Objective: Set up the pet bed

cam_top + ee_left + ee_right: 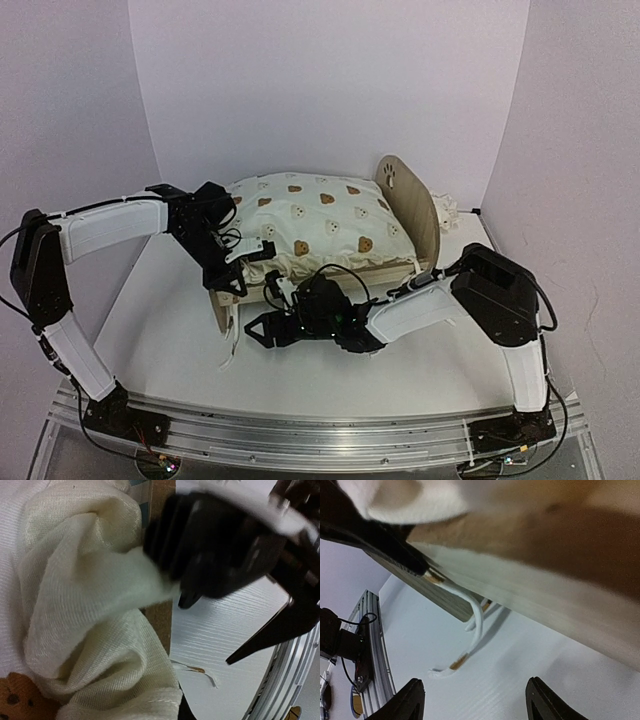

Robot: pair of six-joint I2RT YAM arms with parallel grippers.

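The pet bed (408,200) stands mid-table, its paw-print headboard to the right. The cream bear-print cushion (320,220) lies on it. My left gripper (238,275) is at the cushion's near-left corner, over the footboard, shut on the fabric. In the left wrist view the cushion (75,605) bunches into deep folds at my fingers, beside the wooden frame edge (160,620). My right gripper (258,328) sits low by the bed's front-left corner. It is open (477,705) over bare table, with nothing between the fingertips, just below the wooden frame (545,545).
White tie straps with brown tips (470,645) hang from the frame onto the table (160,300). A small cream item (447,210) lies behind the headboard. White walls close in the back and sides. The arms' metal rail (320,435) runs along the near edge.
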